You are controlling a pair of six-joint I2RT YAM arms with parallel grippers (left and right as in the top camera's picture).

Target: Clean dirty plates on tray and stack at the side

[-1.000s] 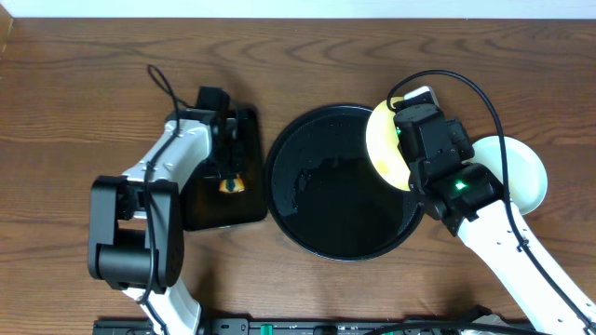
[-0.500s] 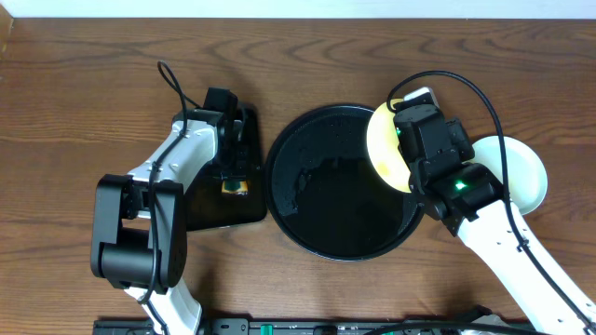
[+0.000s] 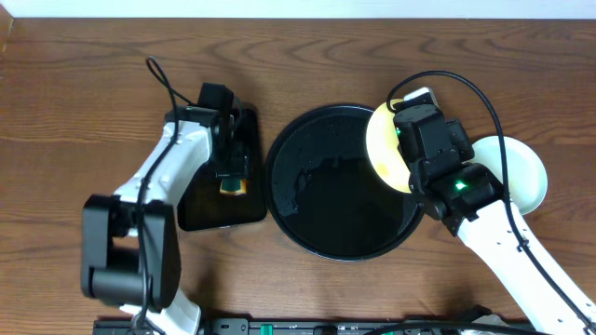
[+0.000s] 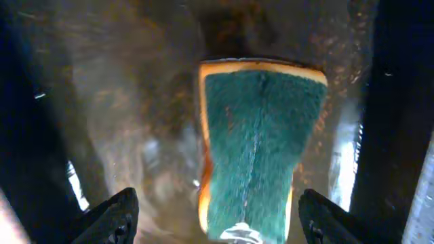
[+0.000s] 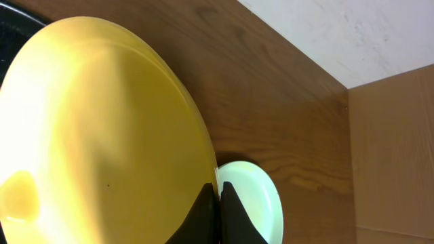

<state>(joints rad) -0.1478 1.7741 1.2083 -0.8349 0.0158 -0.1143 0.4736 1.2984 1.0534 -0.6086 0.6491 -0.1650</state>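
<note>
My right gripper [image 3: 402, 154] is shut on the rim of the pale yellow plate [image 3: 384, 149]. It holds the plate tilted over the right edge of the round black tray [image 3: 317, 223]. In the right wrist view the fingers [image 5: 218, 203] pinch the yellow plate [image 5: 102, 135] at its edge. A pale mint-white plate [image 3: 521, 172] lies on the table just right of the tray and shows behind the fingers as the mint-white plate [image 5: 254, 196]. My left gripper [image 3: 235, 158] stands open over a green and yellow sponge [image 4: 261, 135], jaws wide on either side and not touching it.
The sponge [image 3: 233, 186] lies on a small black rectangular tray [image 3: 209, 209] left of the round tray. It shows in the middle of the left wrist view. A brown board stands at the table's right edge, and a dark rail [image 3: 298, 328] runs along the front.
My left gripper has gone from shut to open. The right arm and yellow plate have not moved.
</note>
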